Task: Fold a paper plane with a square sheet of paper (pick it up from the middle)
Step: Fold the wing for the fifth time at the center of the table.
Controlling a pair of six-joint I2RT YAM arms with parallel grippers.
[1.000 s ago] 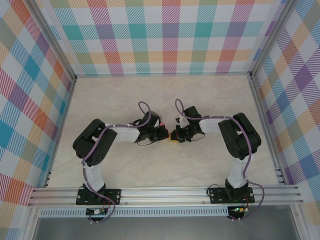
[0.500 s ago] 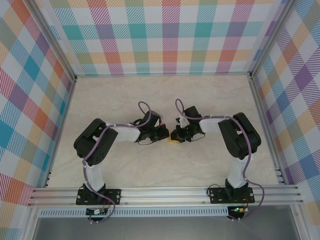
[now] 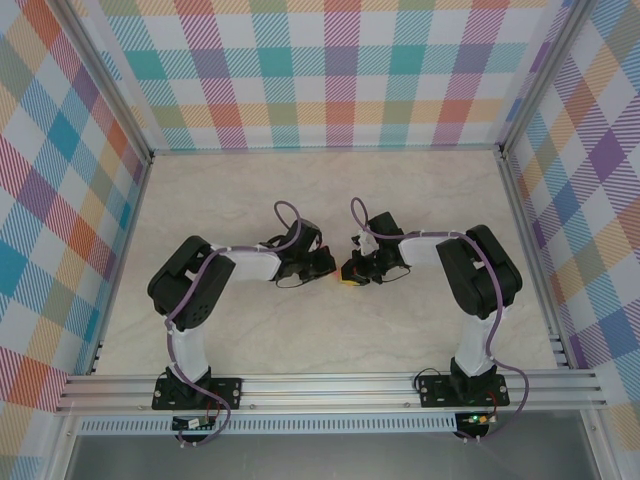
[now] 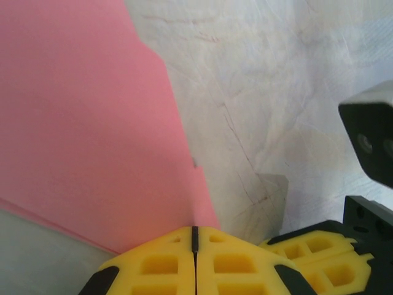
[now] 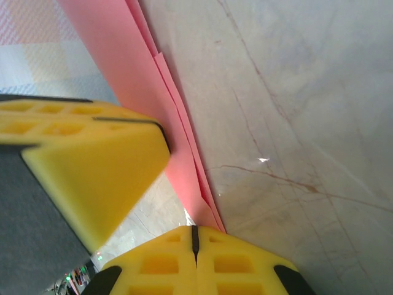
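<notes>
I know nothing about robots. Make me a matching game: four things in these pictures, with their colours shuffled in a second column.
Things
1. paper
2. table
3. walls
4. left end effector fingers

Colours
A. yellow
B. multicoloured plaid
C. salmon pink
D. pale marble

Pairs: 1-C, 2-D, 3-B, 4-A.

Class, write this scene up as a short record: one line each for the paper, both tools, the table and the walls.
paper: pink, plain, folded so that layered edges show in the right wrist view
left tool: shut on the paper's edge
right tool: shut on the paper, close beside the left tool
table: pale marble pattern; the tools meet near its middle
walls: coloured check pattern
</notes>
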